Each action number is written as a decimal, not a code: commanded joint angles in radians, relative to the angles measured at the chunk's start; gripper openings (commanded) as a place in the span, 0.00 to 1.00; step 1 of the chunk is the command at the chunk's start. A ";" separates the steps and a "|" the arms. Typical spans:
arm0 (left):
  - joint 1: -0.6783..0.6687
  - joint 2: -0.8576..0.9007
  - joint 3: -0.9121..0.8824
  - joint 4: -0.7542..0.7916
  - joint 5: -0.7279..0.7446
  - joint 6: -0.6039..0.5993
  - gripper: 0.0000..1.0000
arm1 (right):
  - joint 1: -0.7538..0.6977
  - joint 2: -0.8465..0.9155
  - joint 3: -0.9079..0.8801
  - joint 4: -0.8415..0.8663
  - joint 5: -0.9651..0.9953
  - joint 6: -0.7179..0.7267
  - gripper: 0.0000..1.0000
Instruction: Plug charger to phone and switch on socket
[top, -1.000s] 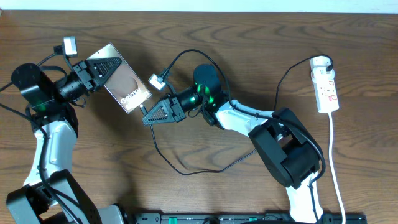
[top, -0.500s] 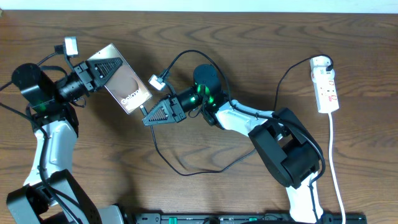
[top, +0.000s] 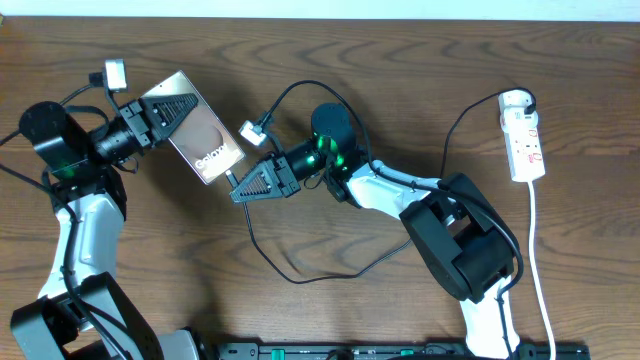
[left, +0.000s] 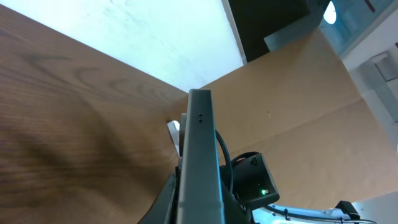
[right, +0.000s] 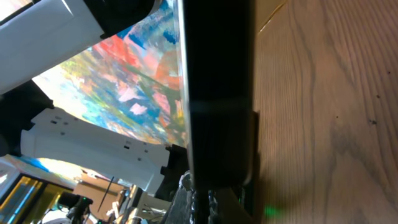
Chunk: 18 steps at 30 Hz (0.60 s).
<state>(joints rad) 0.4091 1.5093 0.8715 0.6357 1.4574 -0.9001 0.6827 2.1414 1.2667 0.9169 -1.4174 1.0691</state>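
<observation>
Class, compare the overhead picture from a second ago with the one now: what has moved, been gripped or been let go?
Nothing visibly changed. The left gripper stays shut on the phone, the right gripper stays shut at the plug end of the charger by the phone's lower edge, and the socket lies untouched.

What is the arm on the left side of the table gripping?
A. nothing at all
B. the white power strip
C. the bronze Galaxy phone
C: the left gripper is shut on the phone, while the socket lies untouched at the table's far right.
</observation>
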 joint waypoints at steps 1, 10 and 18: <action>-0.019 -0.011 0.003 -0.006 0.114 0.008 0.08 | -0.031 -0.015 0.013 0.008 0.082 0.007 0.01; -0.020 -0.011 0.002 -0.044 0.114 0.005 0.08 | -0.040 -0.015 0.013 0.014 0.045 0.000 0.01; -0.023 -0.011 0.002 -0.044 0.114 0.032 0.08 | -0.039 -0.015 0.013 0.014 0.046 0.000 0.01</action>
<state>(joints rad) 0.4072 1.5093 0.8715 0.5949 1.4643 -0.8902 0.6659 2.1414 1.2667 0.9215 -1.4639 1.0691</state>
